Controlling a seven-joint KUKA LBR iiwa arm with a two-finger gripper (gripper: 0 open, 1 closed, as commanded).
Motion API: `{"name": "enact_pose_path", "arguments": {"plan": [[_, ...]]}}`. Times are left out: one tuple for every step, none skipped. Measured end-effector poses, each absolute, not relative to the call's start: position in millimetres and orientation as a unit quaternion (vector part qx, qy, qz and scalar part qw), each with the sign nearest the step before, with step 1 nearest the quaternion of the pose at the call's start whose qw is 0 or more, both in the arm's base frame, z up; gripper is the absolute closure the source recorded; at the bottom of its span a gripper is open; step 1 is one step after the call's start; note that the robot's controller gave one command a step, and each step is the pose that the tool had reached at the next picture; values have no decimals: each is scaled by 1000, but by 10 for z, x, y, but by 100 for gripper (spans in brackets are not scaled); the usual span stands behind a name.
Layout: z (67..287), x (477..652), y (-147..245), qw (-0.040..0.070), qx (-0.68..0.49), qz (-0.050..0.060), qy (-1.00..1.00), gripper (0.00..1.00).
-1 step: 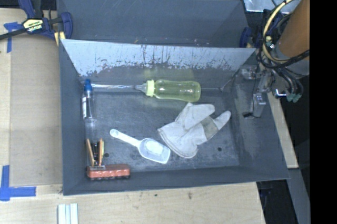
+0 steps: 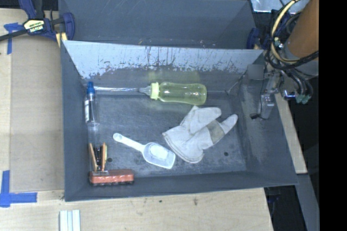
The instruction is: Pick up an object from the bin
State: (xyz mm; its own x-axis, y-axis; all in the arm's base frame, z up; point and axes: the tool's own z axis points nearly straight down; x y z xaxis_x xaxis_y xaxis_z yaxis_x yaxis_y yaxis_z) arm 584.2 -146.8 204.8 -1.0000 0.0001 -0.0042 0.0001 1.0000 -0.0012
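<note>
1. The gripper (image 2: pixel 266 104) hangs at the right side of the bin (image 2: pixel 157 13), over the sloped right wall. Whether it is spread or pressed shut cannot be told.
2. Above it the arm (image 2: pixel 303 29), with a brownish cover and looped cables at the wrist, comes in from the right across the bin's rim.
3. The thing nearest the gripper is a white glove (image 2: pixel 196 133). It lies flat on the floor right of the middle, with its tips pointing up and right. The longest tip ends near the foot of the right wall, apart from the gripper.
4. Just behind the glove lies a baby bottle (image 2: pixel 181 93), pale yellow-green with a yellow collar. It is on its side along the back wall with its neck to the left, well apart from the gripper.
5. Left of the glove is a white plastic scoop (image 2: pixel 147 152). Its bowl is just beside the glove's cuff and its handle runs up and left.
6. Along the left wall lies a slender clear tube (image 2: pixel 89 110) with a blue cap at its far end.
7. Below the tube is a small orange-and-dark thing (image 2: pixel 98 156), and in the front left corner a reddish-brown bar (image 2: pixel 111 177) lies along the front wall — what kind either is cannot be told.
</note>
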Motion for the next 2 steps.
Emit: {"name": "enact_pose_path", "arguments": {"plan": [[1656,5882,-1306,5,-34,-1,999,0],[1036,5741,-1188,3,-19,-1,1000,0]]}}
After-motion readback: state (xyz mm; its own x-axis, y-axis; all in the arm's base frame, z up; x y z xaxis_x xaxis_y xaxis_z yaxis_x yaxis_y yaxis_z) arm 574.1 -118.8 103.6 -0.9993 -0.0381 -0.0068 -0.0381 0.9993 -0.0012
